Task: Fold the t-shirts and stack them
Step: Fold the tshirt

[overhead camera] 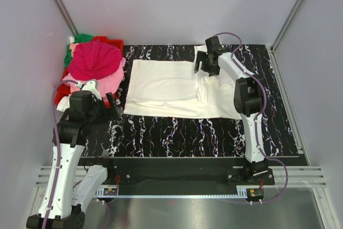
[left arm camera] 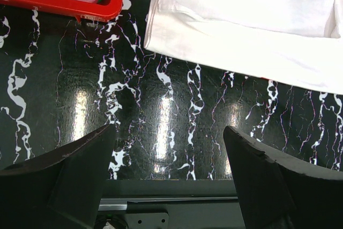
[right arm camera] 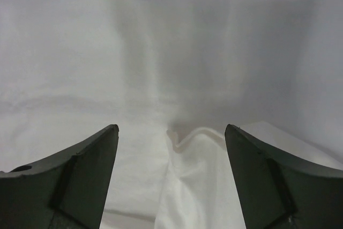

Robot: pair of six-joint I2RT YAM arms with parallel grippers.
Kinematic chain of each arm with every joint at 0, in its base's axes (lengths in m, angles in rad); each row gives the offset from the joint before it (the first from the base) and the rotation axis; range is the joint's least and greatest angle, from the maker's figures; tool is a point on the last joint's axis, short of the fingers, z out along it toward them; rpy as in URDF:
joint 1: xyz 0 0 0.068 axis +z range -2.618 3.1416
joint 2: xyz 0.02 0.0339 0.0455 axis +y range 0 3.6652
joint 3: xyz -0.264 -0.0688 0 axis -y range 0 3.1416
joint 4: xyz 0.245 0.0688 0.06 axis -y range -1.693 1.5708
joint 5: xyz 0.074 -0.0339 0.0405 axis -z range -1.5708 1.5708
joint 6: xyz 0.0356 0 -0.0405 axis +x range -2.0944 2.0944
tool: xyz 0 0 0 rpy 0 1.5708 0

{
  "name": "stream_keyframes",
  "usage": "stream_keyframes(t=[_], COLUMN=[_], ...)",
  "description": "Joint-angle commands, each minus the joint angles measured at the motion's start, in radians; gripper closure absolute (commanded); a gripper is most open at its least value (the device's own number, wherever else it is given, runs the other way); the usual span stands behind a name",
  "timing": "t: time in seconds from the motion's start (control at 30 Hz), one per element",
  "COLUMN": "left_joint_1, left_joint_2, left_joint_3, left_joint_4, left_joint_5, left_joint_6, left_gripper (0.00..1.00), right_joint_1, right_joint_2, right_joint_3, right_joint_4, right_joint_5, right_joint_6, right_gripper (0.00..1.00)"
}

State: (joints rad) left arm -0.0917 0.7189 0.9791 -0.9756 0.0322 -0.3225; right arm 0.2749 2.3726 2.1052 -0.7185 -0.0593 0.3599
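Note:
A large white t-shirt [overhead camera: 166,87] lies partly folded on the black marbled table [overhead camera: 203,132], its near left corner showing in the left wrist view [left arm camera: 214,41]. My right gripper [overhead camera: 204,67] hovers open just above the shirt's far right part; between its fingers a loose fold of white cloth [right arm camera: 201,170] lies free, with the jaws apart from it. At the left, magenta [overhead camera: 94,60], pink [overhead camera: 107,83] and green [overhead camera: 80,38] t-shirts are heaped in a pile. My left gripper [overhead camera: 110,105] stands open and empty over bare table [left arm camera: 169,132] near that pile.
A red plastic bin [left arm camera: 69,6] holds the heap of shirts at the table's far left. Grey walls enclose the table on three sides. A metal rail [overhead camera: 177,178] with the arm bases runs along the near edge.

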Motion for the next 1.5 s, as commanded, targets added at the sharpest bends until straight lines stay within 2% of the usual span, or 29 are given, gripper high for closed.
stream_keyframes(t=[0.0,0.1,0.27,0.5,0.7,0.73,0.93,1.03,1.07,1.13,1.17,1.47], left_joint_1=[0.003,0.003,0.003,0.003,0.003,0.003,0.003,0.003,0.003,0.003,0.003,0.003], left_joint_2=[-0.015,-0.018,-0.035,-0.035,-0.035,-0.035,-0.033,-0.033,-0.032,-0.03,-0.029,-0.027], left_joint_3=[0.004,0.006,0.003,0.003,0.003,0.003,0.003,0.003,0.003,0.003,0.003,0.0], left_joint_4=[0.035,0.035,0.04,0.038,0.041,0.041,0.041,0.041,0.038,0.04,0.041,0.045], left_joint_5=[-0.015,-0.018,-0.025,-0.025,-0.023,-0.025,-0.023,-0.026,-0.026,-0.026,-0.025,-0.028], left_joint_6=[-0.004,-0.006,-0.01,-0.01,-0.01,-0.01,-0.01,-0.01,-0.01,-0.012,-0.012,-0.013], left_gripper=[0.12,0.12,0.12,0.12,0.12,0.12,0.12,0.12,0.12,0.12,0.12,0.12], right_joint_1=[-0.006,-0.022,-0.042,-0.049,-0.072,-0.075,-0.077,-0.077,-0.077,-0.077,-0.077,-0.079], right_joint_2=[-0.13,-0.208,-0.269,-0.296,-0.317,-0.314,-0.277,-0.254,-0.247,-0.228,-0.224,-0.214], right_joint_3=[-0.105,-0.207,-0.321,-0.378,-0.427,-0.429,-0.403,-0.376,-0.37,-0.353,-0.347,-0.336], right_joint_4=[0.03,0.047,0.076,0.116,0.151,0.148,0.133,0.125,0.12,0.113,0.107,0.103], right_joint_5=[0.128,0.215,0.251,0.254,0.236,0.233,0.227,0.223,0.225,0.216,0.214,0.22], right_joint_6=[-0.033,-0.032,-0.032,-0.036,-0.032,-0.033,-0.05,-0.059,-0.062,-0.07,-0.072,-0.093], right_gripper=[0.12,0.13,0.16,0.17,0.35,0.41,0.49,0.61,0.68,0.74,0.81,0.97])
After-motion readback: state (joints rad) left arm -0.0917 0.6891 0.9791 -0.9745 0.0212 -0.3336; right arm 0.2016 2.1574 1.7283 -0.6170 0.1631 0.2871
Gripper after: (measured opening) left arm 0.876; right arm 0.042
